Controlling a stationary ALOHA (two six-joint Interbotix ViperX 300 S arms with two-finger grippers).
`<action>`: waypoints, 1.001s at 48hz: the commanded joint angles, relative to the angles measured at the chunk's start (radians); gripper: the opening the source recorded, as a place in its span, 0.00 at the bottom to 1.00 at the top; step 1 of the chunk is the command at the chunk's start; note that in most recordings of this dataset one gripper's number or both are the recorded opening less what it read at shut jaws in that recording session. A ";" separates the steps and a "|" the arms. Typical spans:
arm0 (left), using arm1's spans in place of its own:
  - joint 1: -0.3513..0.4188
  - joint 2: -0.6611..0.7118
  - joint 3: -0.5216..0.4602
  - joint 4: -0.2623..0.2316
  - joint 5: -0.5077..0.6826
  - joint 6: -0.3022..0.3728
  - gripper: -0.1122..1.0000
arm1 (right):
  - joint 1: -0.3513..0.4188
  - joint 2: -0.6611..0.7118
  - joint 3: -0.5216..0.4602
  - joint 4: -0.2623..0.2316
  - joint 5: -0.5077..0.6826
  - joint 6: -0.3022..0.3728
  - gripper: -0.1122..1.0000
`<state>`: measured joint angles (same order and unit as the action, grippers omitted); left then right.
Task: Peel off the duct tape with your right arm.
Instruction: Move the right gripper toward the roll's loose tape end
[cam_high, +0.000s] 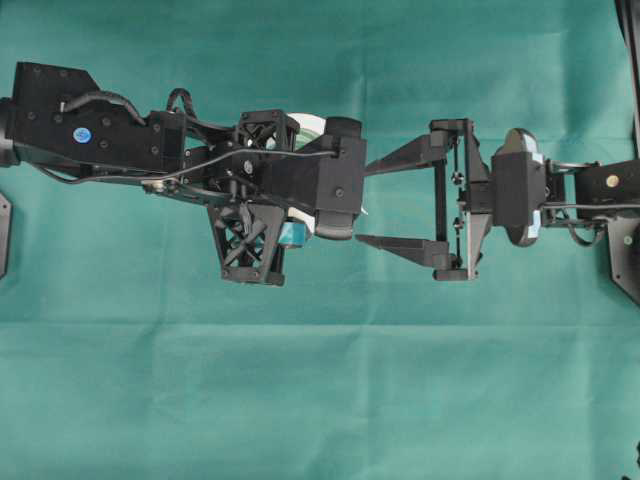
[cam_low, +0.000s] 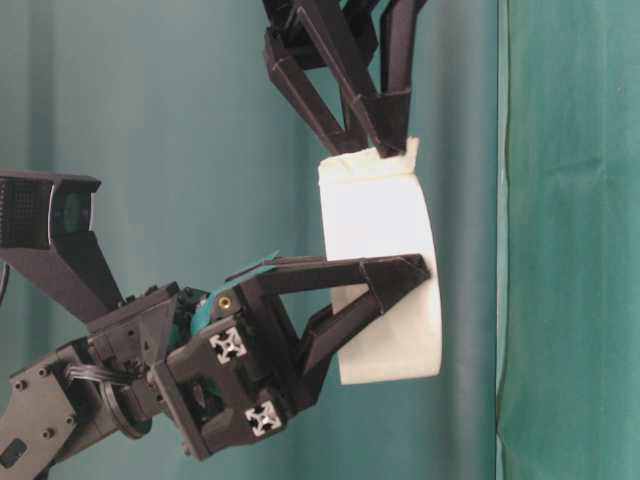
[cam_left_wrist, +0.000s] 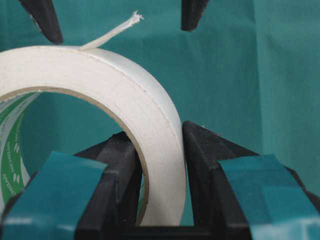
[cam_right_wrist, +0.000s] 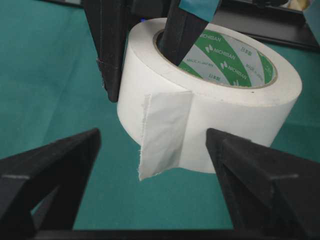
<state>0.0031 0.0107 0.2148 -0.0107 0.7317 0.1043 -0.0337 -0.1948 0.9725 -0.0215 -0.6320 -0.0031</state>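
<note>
Duct tape: wide white roll, green-and-white printed core, loose tab sticking out. Held above the table, left gripper pinching its wall. Right gripper spread, fingers flanking the tab, not touching.

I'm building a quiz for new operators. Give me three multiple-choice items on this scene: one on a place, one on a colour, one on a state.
1. Where is the duct tape?
A. flat on the cloth
B. clamped in the left hand
C. in a box

2. What colour is the print inside the roll's core?
A. green
B. red
C. yellow

3. How is the right hand?
A. shut on the tab
B. out of view
C. open, one finger on each side of the loose tab

B: one finger inside the core, one outside.
A: green lettering shows.
C: gaps separate both fingers from the tab.
</note>
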 joint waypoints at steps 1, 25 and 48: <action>-0.002 -0.032 -0.034 0.003 -0.009 0.003 0.30 | -0.002 -0.002 -0.026 0.002 -0.012 0.000 0.54; -0.002 -0.032 -0.029 0.003 -0.009 0.003 0.30 | -0.009 0.003 -0.028 0.005 -0.005 0.003 0.09; -0.002 -0.032 -0.023 0.003 -0.009 0.003 0.30 | -0.023 -0.005 -0.025 0.020 -0.005 0.005 0.08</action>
<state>0.0061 0.0123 0.2148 -0.0092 0.7317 0.1043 -0.0491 -0.1841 0.9649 -0.0061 -0.6320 0.0000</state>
